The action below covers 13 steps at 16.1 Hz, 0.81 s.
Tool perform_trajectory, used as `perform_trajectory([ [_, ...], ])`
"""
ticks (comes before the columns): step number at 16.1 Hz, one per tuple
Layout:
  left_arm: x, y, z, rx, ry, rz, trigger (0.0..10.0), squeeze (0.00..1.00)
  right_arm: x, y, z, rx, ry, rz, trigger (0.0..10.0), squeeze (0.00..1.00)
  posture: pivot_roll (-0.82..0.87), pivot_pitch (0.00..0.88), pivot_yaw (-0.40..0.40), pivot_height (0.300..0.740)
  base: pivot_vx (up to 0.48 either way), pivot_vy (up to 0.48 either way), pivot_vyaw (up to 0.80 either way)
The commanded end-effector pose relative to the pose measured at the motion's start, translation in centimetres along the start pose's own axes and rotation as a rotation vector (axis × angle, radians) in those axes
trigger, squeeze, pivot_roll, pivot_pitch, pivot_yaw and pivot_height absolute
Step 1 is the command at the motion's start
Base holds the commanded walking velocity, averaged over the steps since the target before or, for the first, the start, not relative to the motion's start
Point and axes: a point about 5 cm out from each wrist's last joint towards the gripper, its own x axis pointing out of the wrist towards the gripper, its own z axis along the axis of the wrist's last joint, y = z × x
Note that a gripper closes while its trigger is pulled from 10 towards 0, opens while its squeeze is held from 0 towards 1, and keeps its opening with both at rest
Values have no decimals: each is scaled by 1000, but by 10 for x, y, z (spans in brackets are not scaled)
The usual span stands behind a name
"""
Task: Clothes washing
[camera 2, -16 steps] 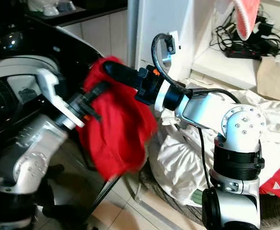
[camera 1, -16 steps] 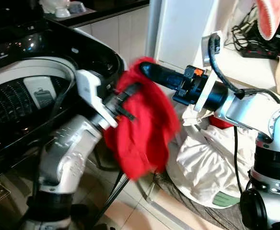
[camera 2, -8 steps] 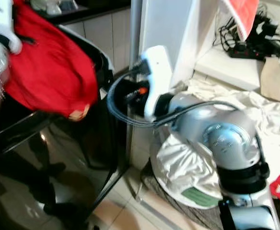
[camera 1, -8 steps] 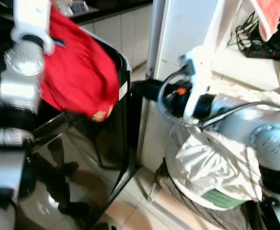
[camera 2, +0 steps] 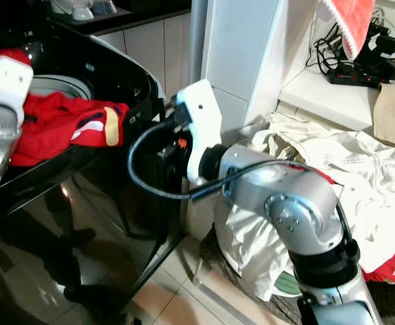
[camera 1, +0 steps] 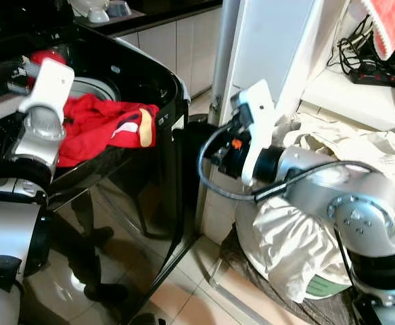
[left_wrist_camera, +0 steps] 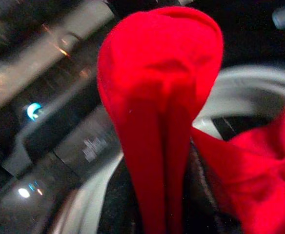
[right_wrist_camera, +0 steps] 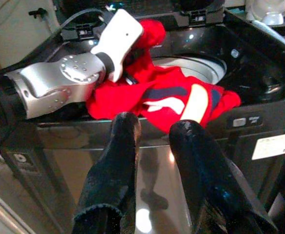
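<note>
Two grippers are working here. Nearest, the right gripper [right_wrist_camera: 152,170] is hovering beside the washing machine [camera 1: 164,145], fingers parted and holding nothing, its arm bent across. Farther off, the left gripper [left_wrist_camera: 154,161] is reaching over the drum, clenching the red garment [camera 1: 99,125], which is draping across the rim, likely for dropping in.

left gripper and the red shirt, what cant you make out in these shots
- Left gripper fingers: left wrist view, red shirt wraps them.
- Washing machine drum inside: eye views, shirt and left arm cover it.
- Shirt's far end: right wrist view, behind the left arm.
</note>
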Motion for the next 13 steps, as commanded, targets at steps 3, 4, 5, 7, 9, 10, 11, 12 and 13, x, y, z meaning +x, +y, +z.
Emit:
perform_trajectory([
  [3, 2, 1, 6, -26, 24, -70, 10000, 1000, -1, -2, 2, -27, -12, -10, 10000, 0, -29, 0, 1, 740, 0, 0, 0],
  [4, 3, 3, 8, -35, 20, -68, 10000, 1000, -1, -2, 2, -26, -12, -12, 10000, 0, -29, 0, 1, 740, 0, 0, 0],
  [5, 4, 7, 11, -41, 18, -63, 10000, 1000, 0, -4, 2, -25, -10, -15, 10000, 0, -23, 0, -3, 740, 0, 0, 0],
  [7, 5, 15, 15, -42, 11, -53, 10000, 1000, 1, -9, 2, -20, -2, -38, 10000, 0, -18, 0, -7, 740, 0, 0, 0],
  [9, 6, 19, 16, -41, 7, -42, 10000, 1000, 1, -11, 2, -19, -1, -47, 10000, 0, -15, 0, -8, 740, 0, 0, 0],
  [10, 7, 29, 21, 7, -24, 36, 10000, 1000, 1, -17, 3, -17, -2, -83, 10000, 0, -15, 0, -9, 740, 0, 0, 0],
  [11, 7, 36, 25, 15, -50, 92, 10000, 424, 1, -20, 3, -18, -2, -101, 10000, 0, -14, 0, -8, 740, 0, 0, 0],
  [12, 7, 43, 29, 41, -79, 149, 10000, 0, 0, -23, 4, -18, -4, -113, 10000, 0, -14, 0, -8, 740, 0, 0, 0],
  [13, 7, 46, 32, 16, -96, 169, 10000, 0, 0, -24, 4, -18, -6, -121, 10000, 0, -14, 0, -8, 740, 0, 0, 0],
])
